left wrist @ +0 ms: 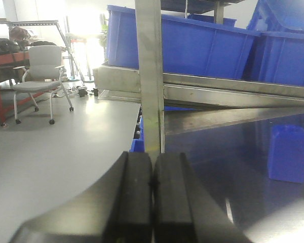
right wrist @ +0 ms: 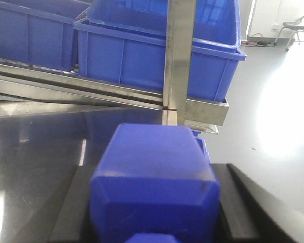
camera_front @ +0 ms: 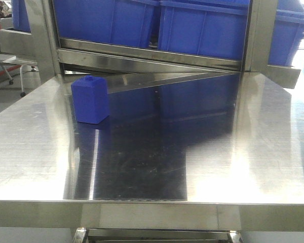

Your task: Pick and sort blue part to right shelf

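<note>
Blue plastic bins point(camera_front: 202, 25) with smooth walls and thick rolled rims are lined up on a steel shelf point(camera_front: 152, 53) across the top of the front view. Their insides are hidden from every camera, so their contents cannot be told.

In the lower centre of the right wrist view, a blue part point(right wrist: 152, 152) is gripped by the right pincer point(right wrist: 153, 174), with a black finger point(right wrist: 243, 202) pressed against each side. The part is a matte, blocky moulding with bevelled upper corners.

A second part point(camera_front: 91, 98) of the same shape, topped by a small square neck, stands upright at the left of the brushed-steel counter point(camera_front: 243, 152). The bins above are mirrored in the counter's glossy surface.

At the bottom of the left wrist view, the left pincer point(left wrist: 153, 167) is seen closed on nothing, its flat rubbery pads touching. A square steel post point(left wrist: 151, 76) rises behind it, and a grey chair point(left wrist: 40, 71) stands at the upper left.
</note>
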`<action>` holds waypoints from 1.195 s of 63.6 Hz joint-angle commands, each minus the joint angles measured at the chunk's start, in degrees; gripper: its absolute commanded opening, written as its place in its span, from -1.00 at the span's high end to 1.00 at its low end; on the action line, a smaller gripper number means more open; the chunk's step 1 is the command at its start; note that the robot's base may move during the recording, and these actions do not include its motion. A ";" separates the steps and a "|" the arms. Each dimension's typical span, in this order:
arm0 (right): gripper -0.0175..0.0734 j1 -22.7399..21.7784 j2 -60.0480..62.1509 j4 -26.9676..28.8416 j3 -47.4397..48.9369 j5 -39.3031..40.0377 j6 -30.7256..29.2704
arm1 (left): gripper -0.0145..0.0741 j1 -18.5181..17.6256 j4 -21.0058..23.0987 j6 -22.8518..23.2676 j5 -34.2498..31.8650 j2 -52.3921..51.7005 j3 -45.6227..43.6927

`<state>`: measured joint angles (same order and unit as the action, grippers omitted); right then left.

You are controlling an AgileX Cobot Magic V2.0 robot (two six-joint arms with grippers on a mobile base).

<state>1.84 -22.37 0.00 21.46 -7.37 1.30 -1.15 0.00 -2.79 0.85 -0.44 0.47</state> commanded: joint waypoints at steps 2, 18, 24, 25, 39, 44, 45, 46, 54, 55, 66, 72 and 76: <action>-0.29 -0.42 -0.16 0.00 1.70 5.92 0.05 | 0.37 -0.06 0.00 0.63 -4.74 -1.20 1.28; -0.29 -0.42 -0.22 0.00 1.70 5.85 0.05 | 0.37 -0.06 0.00 0.63 -4.74 -1.20 1.28; -0.29 -0.42 -0.22 0.00 1.70 5.85 0.05 | 0.37 -0.06 0.00 0.63 -4.74 -1.20 1.28; -0.29 -0.42 -0.22 0.00 1.70 5.85 0.05 | 0.37 -0.06 0.00 0.63 -4.74 -1.20 1.28; -0.29 -0.42 -0.22 0.00 1.70 5.85 0.05 | 0.37 -0.06 0.00 0.63 -4.74 -1.20 1.28; -0.29 -0.42 -0.22 0.00 1.70 5.85 0.05 | 0.37 -0.06 0.00 0.63 -4.74 -1.20 1.28; -0.29 -0.42 -0.22 0.00 1.70 5.85 0.05 | 0.37 -0.06 0.00 0.63 -4.74 -1.20 1.28; -0.29 -0.42 -0.22 0.00 1.70 5.85 0.05 | 0.37 -0.06 0.00 0.63 -4.74 -1.20 1.28; -0.29 -0.42 -0.22 0.00 1.70 5.85 0.05 | 0.37 -0.06 0.00 0.63 -4.74 -1.20 1.28; -0.29 -0.42 -0.22 0.00 1.70 5.85 0.05 | 0.37 -0.06 0.00 0.63 -4.74 -1.20 1.28; -0.29 -0.42 -0.22 0.00 1.70 5.85 0.05 | 0.37 -0.06 0.00 0.63 -5.56 -1.20 1.28; -0.29 -0.42 -0.22 0.00 1.70 5.79 0.05 | 0.37 -0.28 0.00 0.63 -5.82 -1.20 1.04; -0.29 -0.42 -0.22 0.00 1.70 5.79 0.05 | 0.37 -0.31 0.00 0.63 -4.04 -0.82 -0.43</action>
<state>1.84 -22.24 0.00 21.46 -7.37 1.35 -1.15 0.00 -2.79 0.48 -0.44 0.47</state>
